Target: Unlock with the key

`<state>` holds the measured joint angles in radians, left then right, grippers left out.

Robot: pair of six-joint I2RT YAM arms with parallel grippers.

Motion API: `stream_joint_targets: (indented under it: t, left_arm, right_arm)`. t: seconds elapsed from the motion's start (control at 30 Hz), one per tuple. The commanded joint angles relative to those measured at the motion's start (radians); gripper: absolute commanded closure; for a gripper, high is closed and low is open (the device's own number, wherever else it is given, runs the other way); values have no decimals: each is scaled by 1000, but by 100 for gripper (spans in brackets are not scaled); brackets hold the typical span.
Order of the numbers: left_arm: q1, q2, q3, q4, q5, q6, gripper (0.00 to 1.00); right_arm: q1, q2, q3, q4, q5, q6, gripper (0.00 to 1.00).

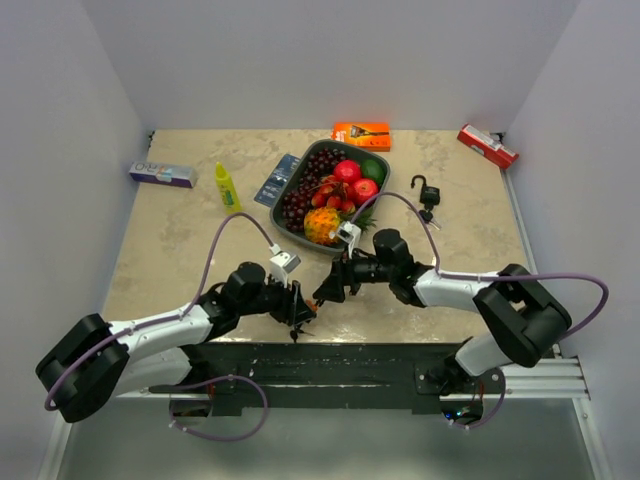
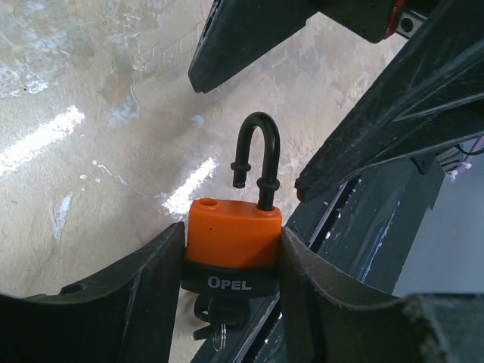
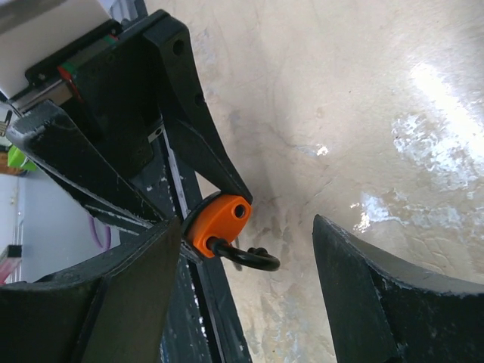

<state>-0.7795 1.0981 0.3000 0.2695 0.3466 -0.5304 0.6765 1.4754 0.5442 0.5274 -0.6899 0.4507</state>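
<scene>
My left gripper is shut on an orange padlock with a black base marked OPEL, and holds it upright just above the table's near edge. Its black shackle stands open, one end free of the body. A key with a small ring sits in the bottom of the lock. My right gripper is open and empty, its fingers just beyond the shackle. From the right wrist view the padlock lies near the left finger. In the top view the two grippers meet at the front middle.
A second, black padlock lies on the table at the right. A dark tray of fruit stands at the middle back. A yellow bottle, a white box, an orange box and a red box lie along the back.
</scene>
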Motion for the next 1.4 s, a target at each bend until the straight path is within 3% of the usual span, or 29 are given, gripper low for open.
stream_joint_targets:
  t: [0.0,0.23,0.33,0.37,0.77,1.0,1.27,1.37]
  left_arm:
    - [17,-24,-9,122,49,-3,100]
    - [28,-29,-16,131,42,-8,100]
    - [39,-29,-24,137,38,-10,100]
    - [42,-30,-25,135,38,-8,100]
    - [54,-27,-33,139,-9,-14,100]
    - [48,65,45,30,-125,32,100]
    - [-33,209,143,-44,-242,46,100]
    - [-58,269,189,-76,-271,47,91]
  right_arm:
    - [-2,19,-6,82,-62,-24,28]
    - [-3,31,-7,86,-99,-20,34]
    - [-2,34,-12,86,-109,-17,43]
    - [-3,34,-13,88,-111,-15,51]
    - [-3,75,2,77,-125,-7,81]
    - [-2,82,36,-78,25,-44,100]
    - [-3,111,82,-185,257,-99,100]
    - [-2,115,108,-248,312,-154,100]
